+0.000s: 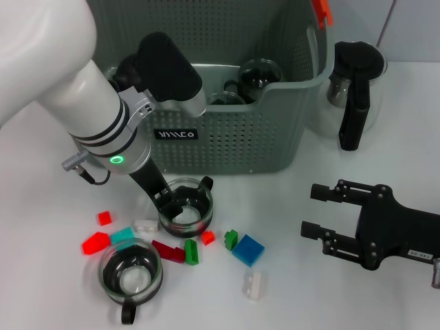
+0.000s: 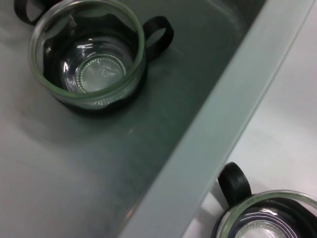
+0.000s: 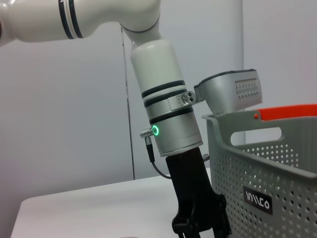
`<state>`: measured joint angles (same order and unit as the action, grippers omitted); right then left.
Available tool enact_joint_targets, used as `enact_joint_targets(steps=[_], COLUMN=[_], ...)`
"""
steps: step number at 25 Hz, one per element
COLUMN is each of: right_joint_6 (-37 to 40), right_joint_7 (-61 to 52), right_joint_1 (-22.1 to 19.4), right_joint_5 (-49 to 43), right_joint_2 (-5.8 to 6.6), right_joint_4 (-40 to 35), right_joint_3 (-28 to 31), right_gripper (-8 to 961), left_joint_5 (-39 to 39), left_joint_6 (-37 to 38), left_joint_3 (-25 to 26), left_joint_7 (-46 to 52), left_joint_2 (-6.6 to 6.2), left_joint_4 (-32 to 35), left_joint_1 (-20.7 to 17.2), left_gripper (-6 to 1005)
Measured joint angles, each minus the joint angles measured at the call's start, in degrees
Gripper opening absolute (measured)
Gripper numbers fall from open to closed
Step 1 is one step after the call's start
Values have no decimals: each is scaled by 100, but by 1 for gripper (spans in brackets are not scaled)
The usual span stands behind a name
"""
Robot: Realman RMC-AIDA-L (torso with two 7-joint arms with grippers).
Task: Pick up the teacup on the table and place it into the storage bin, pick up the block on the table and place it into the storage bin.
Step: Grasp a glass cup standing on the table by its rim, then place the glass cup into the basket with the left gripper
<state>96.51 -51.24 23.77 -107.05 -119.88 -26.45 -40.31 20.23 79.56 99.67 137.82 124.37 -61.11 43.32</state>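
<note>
On the white table (image 1: 55,289), the left gripper (image 1: 180,208) is closing on a teacup (image 1: 187,214); right gripper (image 1: 323,213) rests open.

Glossy glass teacup (image 1: 185,205), perforated plastic storage bin (image 1: 227,137)

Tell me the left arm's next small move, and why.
Probably a short, straight lift. The left gripper is down at the rim of the teacup, which stands on the table right before the storage bin; rising first should clear its wall. The right gripper is parked above the table.
</note>
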Motion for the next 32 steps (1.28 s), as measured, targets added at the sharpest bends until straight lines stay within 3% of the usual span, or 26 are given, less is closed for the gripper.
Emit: enact_joint_targets(steps=[9,20,27,32], right_joint_6=[12,43,44,52], right_joint_7=[0,0,0,0], right_joint_1=[-4,26,39,18], right_joint_5=[0,0,0,0], right_joint_2=[0,6,9,9], right_joint_4=[4,19,44,44], right_joint_3=[20,17,23,24], right_gripper=[627,628,627,627], left_joint_5=[-287,-318,-227,418], left_joint_6=[-111,-8,397,1348], left_joint_3=[-97,-160,-77,660], left_joint_7=[247,350,273,-122], left_joint_2=[8,-7,-19,-10], left_joint_4=[48,-8,-207,-685], left_joint_1=[32,24,-22,-72], left_gripper=[448,58,44,36])
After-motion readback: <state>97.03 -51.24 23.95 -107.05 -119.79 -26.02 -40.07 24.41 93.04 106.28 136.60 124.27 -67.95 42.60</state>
